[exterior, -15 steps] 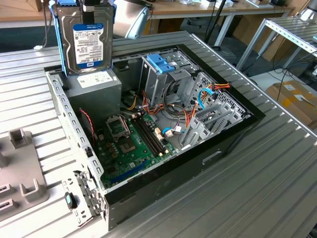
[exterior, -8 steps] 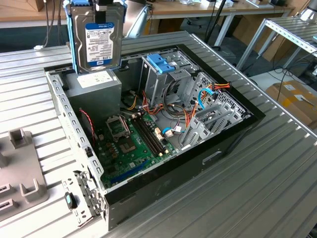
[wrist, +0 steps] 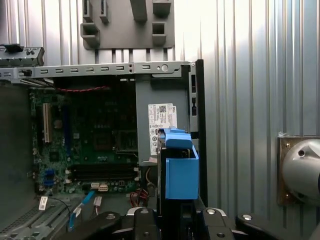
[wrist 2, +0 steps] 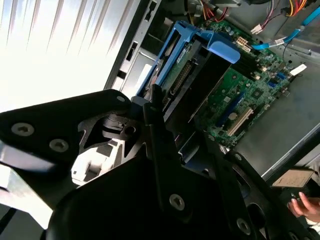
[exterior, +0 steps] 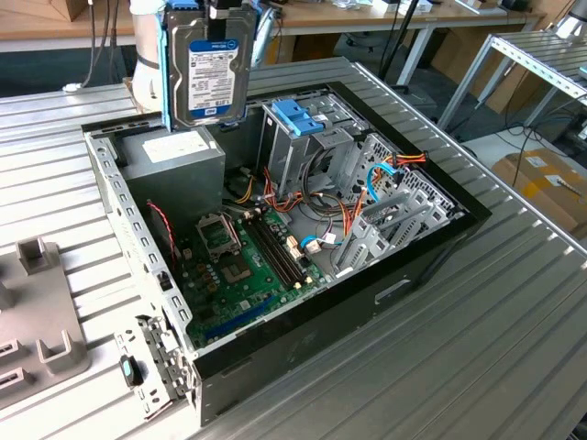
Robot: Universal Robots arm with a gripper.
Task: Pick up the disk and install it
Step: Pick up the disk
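Built in matte black at the gripper (wrist 2: 181, 116): broad flat plates, slim angled fingers (wrist 2: 159, 145), a round pivot hub (wrist 2: 117, 127) set among them. Studded with round silver screw heads (wrist 2: 176, 201), with more screw heads (wrist: 207, 212) along the black edge in the first wrist view. Clad in smooth, pale, cylindrical casing on the arm (exterior: 147, 46) in the exterior view; rounded, glossy and silver-grey at the arm housing (wrist: 302, 170).

The flat disk with blue plastic rails (wrist: 179, 170) is being gripped edge-on by the black gripper (wrist: 176, 216). It is being held over the grey power-supply box (wrist: 145, 95) beside the green motherboard (wrist: 95, 140).
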